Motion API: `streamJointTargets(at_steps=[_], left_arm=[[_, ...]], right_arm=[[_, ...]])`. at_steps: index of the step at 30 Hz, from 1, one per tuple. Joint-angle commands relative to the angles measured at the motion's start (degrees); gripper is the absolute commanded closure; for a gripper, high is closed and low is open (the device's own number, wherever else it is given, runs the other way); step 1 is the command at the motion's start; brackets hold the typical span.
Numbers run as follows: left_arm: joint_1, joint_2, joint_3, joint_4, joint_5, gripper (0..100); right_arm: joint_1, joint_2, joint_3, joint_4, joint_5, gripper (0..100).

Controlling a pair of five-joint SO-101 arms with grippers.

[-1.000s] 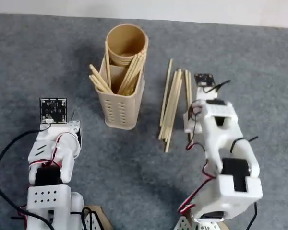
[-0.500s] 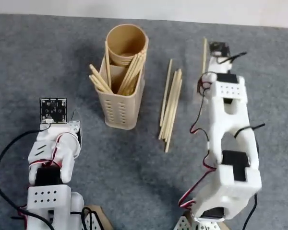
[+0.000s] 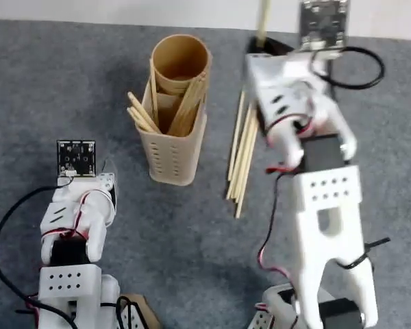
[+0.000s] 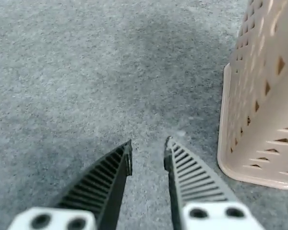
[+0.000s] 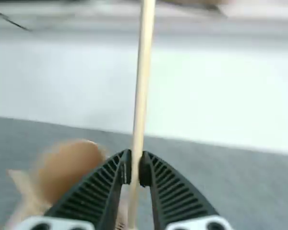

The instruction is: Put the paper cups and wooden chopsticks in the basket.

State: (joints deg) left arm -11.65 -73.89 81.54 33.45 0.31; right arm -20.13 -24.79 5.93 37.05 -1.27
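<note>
From above, the right arm (image 3: 308, 116) has lifted off the loose bundle of pale wooden chopsticks (image 3: 243, 154), carrying one thin wooden stick (image 3: 263, 19) up beside the beige perforated plastic basket (image 3: 171, 151), which holds the tan paper cup (image 3: 180, 62). The left gripper (image 4: 148, 153) sits slightly parted and empty, with the basket just beside it. The right gripper (image 5: 134, 167) is clamped on the stick, likely bound for the basket.

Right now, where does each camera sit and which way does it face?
High view: fixed above, looking down on the beige perforated plastic basket, loose wooden chopsticks, both white arms.
Left wrist view: on the left wrist, facing down past the open left gripper at grey carpet.
Right wrist view: on the right wrist, facing outward past the right gripper, shut on one chopstick.
Shared: the basket, in high and left wrist views.
</note>
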Motion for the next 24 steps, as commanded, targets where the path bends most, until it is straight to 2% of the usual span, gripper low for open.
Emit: streamJointTargets(at_steps=[1, 5, 9, 14, 24], left_arm=[[0.66, -0.57, -0.22, -1.05, 0.53, 86], [0.66, -0.48, -0.22, -1.05, 0.53, 86], [0.66, -0.40, -0.22, -1.05, 0.53, 86], [0.66, -0.40, -0.22, -1.05, 0.53, 86], [0.66, -0.31, -0.22, -1.14, 0.53, 86]], right_arm=[[-6.46, -2.42, 4.97, -9.01, -0.70, 99.2], [-9.01, -2.42, 16.92, -22.55, -0.62, 99.3], [-10.68, -2.51, 26.15, -29.58, 4.31, 99.3], [-12.00, -2.95, 31.43, -30.20, 4.75, 99.3], [-15.43, -8.92, 31.96, -28.09, 4.84, 99.3]])
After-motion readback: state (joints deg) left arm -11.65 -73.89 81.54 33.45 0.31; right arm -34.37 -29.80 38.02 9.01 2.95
